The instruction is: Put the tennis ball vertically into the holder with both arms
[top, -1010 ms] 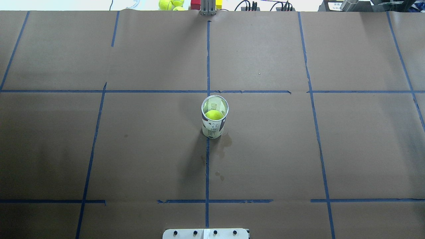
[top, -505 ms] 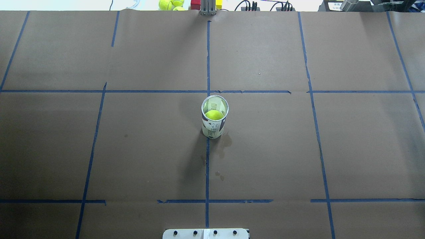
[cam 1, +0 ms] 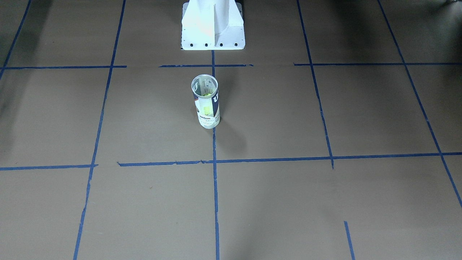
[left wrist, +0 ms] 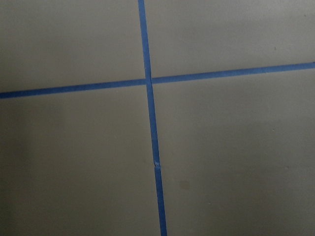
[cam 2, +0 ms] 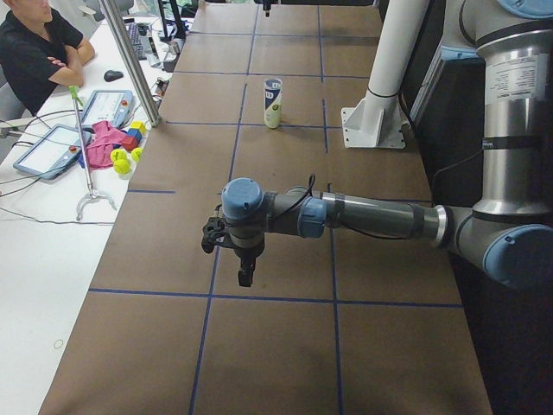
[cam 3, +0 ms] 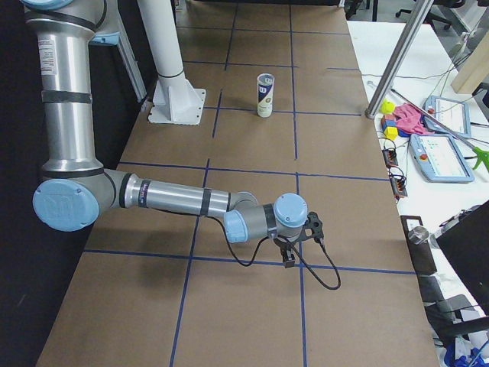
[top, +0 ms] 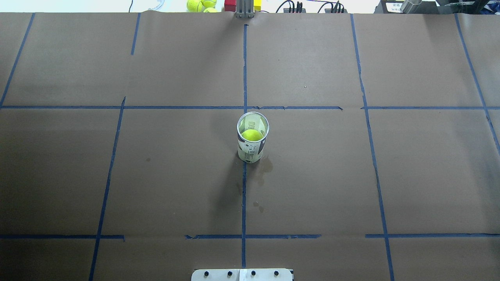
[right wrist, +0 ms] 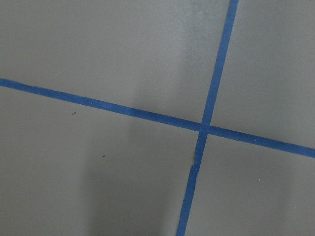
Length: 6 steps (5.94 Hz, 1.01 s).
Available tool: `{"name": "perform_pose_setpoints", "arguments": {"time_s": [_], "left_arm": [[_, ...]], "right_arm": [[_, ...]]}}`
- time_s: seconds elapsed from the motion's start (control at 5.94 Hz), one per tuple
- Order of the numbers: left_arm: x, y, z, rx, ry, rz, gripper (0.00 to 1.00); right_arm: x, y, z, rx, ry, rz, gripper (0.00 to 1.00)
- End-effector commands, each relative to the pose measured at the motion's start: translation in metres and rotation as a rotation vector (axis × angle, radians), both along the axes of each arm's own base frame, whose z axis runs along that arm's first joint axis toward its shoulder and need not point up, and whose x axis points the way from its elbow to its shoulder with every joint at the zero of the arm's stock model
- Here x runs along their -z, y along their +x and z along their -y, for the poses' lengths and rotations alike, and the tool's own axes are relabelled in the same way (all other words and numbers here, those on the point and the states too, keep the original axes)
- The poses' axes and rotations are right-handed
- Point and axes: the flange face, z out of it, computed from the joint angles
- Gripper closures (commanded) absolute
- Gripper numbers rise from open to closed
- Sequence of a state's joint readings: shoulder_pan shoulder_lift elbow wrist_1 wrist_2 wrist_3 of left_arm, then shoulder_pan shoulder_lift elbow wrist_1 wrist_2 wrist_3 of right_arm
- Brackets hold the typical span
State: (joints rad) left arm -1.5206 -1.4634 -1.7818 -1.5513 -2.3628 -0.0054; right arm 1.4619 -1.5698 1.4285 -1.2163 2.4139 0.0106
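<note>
The holder, a clear Wilson can, stands upright at the table's middle on the centre tape line. The tennis ball sits inside it, below the rim. The can also shows in the front view, the left view and the right view. My left gripper hangs over the table far from the can, near the robot's left end. My right gripper hangs over the table near the right end. Both show only in the side views, so I cannot tell whether they are open or shut. The wrist views show only brown paper and blue tape.
Spare tennis balls and red and yellow blocks lie beyond the table's far edge. The white robot pedestal stands at the near edge. A seated operator and tablets are beside the table. Blue tape lines grid the brown paper.
</note>
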Motion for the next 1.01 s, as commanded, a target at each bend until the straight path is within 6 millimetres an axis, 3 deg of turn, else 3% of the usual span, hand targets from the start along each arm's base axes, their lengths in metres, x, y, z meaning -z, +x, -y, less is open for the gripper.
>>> {"name": "perform_pose_setpoints", "arguments": {"time_s": [0.0,0.17,0.67,0.84], "left_arm": [[-0.002,-0.001,-0.011,-0.001,0.020,0.004,0.00],[-0.016,-0.002,-0.012,-0.001,-0.001,0.007,0.00],[-0.010,-0.001,-0.014,0.001,-0.009,0.002,0.00],[-0.012,-0.001,-0.013,0.001,-0.015,0.003,0.00]], "right_arm": [[-0.002,0.000,-0.005,-0.002,-0.006,0.002,0.00],[0.004,0.005,0.002,-0.010,0.009,0.003,0.00],[-0.014,0.006,-0.006,-0.009,-0.040,0.002,0.00],[-0.007,0.013,-0.004,-0.024,-0.118,0.052,0.00]]}}
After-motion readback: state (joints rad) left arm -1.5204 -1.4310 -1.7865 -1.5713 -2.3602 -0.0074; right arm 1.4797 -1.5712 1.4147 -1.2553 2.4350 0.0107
